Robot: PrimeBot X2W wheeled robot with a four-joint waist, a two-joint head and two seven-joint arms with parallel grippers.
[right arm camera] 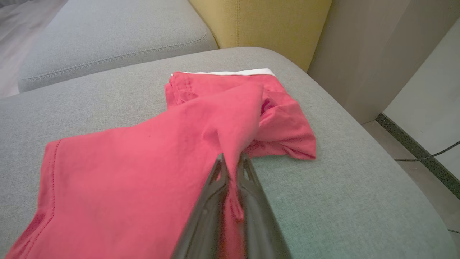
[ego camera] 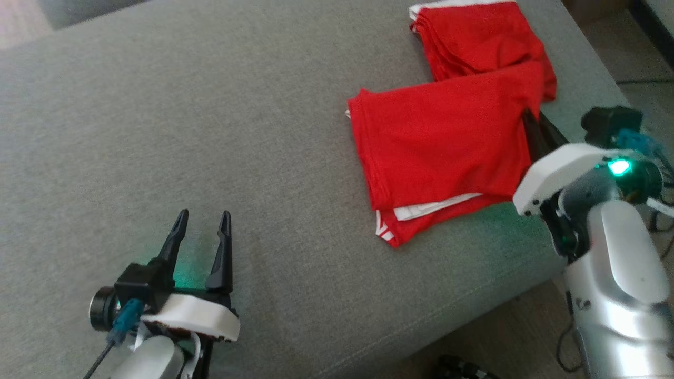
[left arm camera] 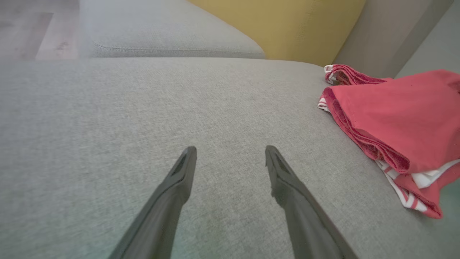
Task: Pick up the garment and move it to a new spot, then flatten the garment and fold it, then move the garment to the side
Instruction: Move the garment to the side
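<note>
We see the red knit garment with white trim [ego camera: 442, 147] [left arm camera: 395, 118] [right arm camera: 143, 169] lying in loose folds on the right part of the grey woven-fabric seat cushion [ego camera: 210, 131] [left arm camera: 143, 108] [right arm camera: 341, 187]. In the head view its long axis runs from the cushion's near edge away from us, leaning a little to the right. The end with the white band lies farthest, and a striped white hem peeks out at the near end. A wide upper layer is folded across the middle, with its stitched hem facing left.

The right gripper [right arm camera: 233, 157] is clamped on the garment. In its wrist view the two dark fingers stand almost together with a ridge of red cloth pinched between them, drawn up from the garment's right edge. In the head view one dark fingertip shows on top of the cloth at that edge.

The left gripper [ego camera: 204, 214] [left arm camera: 230, 149] has its fingers spread well apart and holds nothing. It is over bare cushion, and we cannot tell whether the tips touch the fabric. The garment lies well apart from it, off to its right and farther from us. A mustard-yellow upholstered back [left arm camera: 280, 25] [right arm camera: 258, 25] rises beyond the cushion.
</note>
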